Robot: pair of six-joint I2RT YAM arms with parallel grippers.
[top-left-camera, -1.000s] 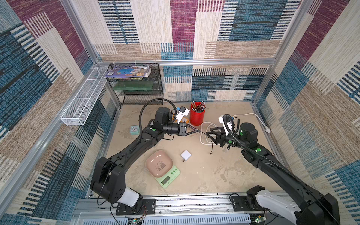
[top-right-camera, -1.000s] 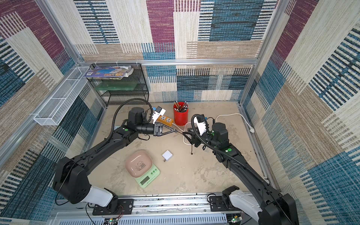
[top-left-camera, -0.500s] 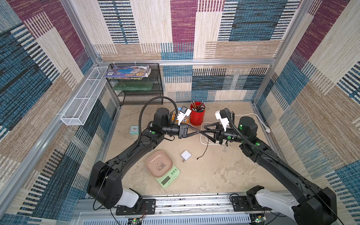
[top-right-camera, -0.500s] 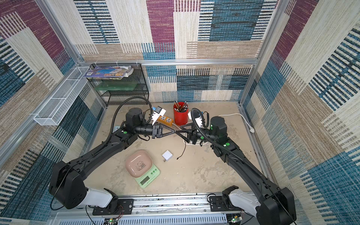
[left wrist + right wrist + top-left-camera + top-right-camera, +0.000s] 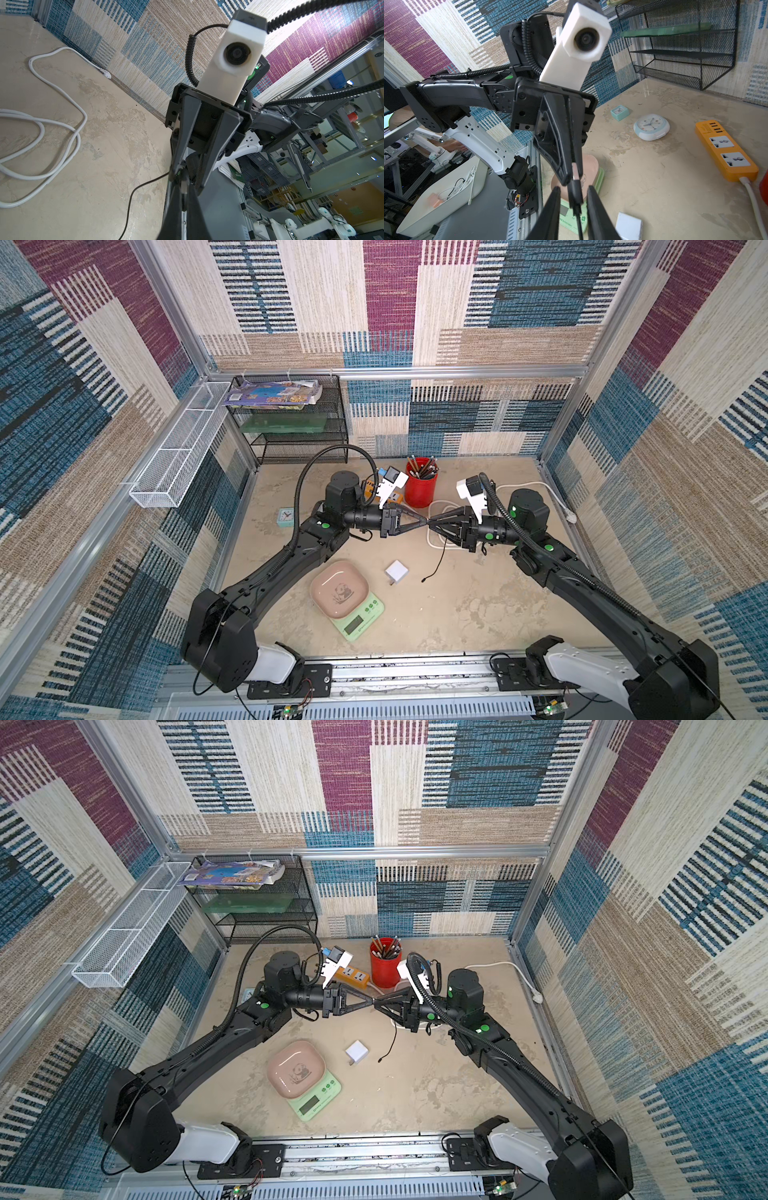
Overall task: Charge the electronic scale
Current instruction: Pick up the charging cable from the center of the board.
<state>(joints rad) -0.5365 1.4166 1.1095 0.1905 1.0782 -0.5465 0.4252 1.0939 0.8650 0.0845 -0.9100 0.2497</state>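
Your two arms meet tip to tip in the air over the middle of the desk (image 5: 478, 614), and it looks like a hand-over. The left jaws are pressed together on the silver tip of the plug (image 5: 575, 193), which leaves its black body sticking out for the right jaws to take. The right jaws stand narrowly spread, one finger (image 5: 549, 212) on either side of the plug's body with a sliver of gap on each side. I'd call them around it, not gripping it. My guess is you want the right side holding the body so the metal tip is free to push into a socket. That could be the white charger cube (image 5: 397, 571) or the orange power strip (image 5: 353, 975) at the far side. The black cable (image 5: 578, 225) hangs from the plug and trails down to the desk. Its small free end (image 5: 423, 580) lies just right of the cube, and is most likely the end meant for the scale. The electronic scale (image 5: 358, 619) sits flat on the desk by the near edge with its pink bowl (image 5: 338, 588) on top. It is to the near left of the meeting jaws, lower down and well apart from them, and neither arm touches it. In the right wrist view it shows behind the plug, but that is only the line of sight.
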